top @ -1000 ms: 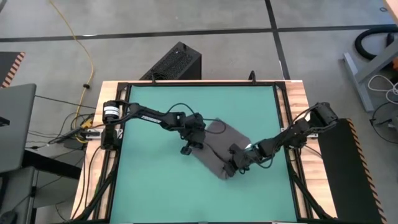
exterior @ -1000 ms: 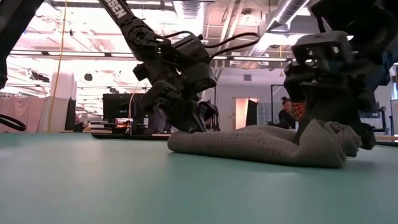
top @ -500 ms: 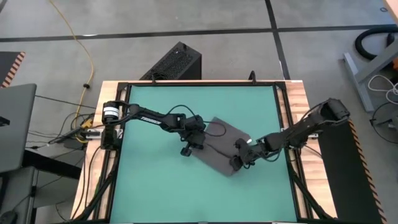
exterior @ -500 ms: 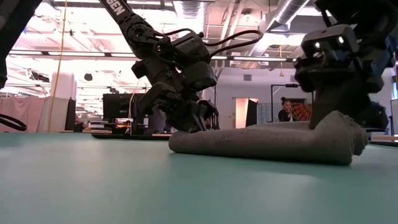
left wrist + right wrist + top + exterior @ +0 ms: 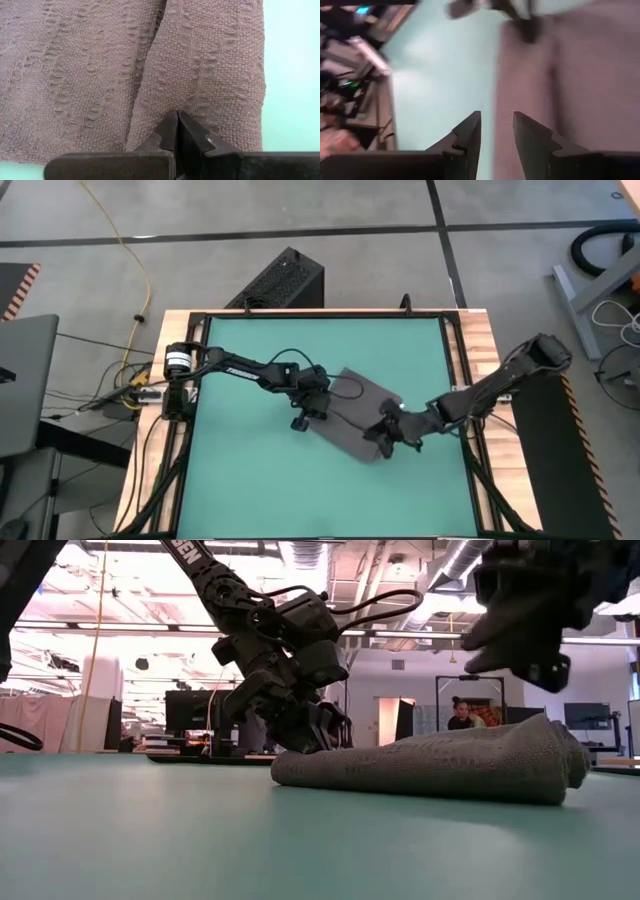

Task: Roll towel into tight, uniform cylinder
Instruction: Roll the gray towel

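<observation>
Green tabletop (image 5: 250,470) fills the middle of the view. Left gripper (image 5: 318,408), fingers shut, presses one end of the grey towel (image 5: 352,412) near the middle. Right gripper (image 5: 385,437), fingers slightly apart, hangs above the bunched other end. Rolling looks barely started, loose.

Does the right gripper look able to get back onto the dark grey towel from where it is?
Probably yes: the right gripper hangs open just above the dark grey towel, with nothing between.
</observation>
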